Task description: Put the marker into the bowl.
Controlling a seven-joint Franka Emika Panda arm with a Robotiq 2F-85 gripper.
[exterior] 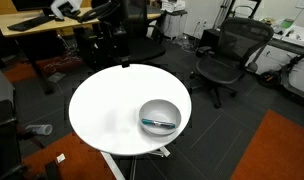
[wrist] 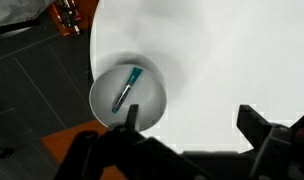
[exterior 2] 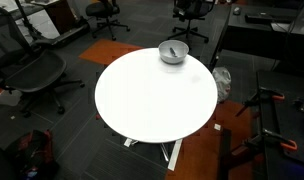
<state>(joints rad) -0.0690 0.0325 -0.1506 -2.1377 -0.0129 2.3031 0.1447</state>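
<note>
One marker [wrist: 126, 89] lies inside the one bowl [wrist: 149, 84]; gripper [wrist: 190, 121] released, empty

A round white table [exterior: 112, 115] stands on dark carpet, black office chairs [exterior: 227, 55] and desks behind.

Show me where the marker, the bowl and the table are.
marker [wrist: 127, 90], wrist view, middle of its teal shaft.
bowl [wrist: 152, 98], wrist view, bare inner wall.
table [exterior 2: 152, 95], an exterior view, bare white top.
</note>
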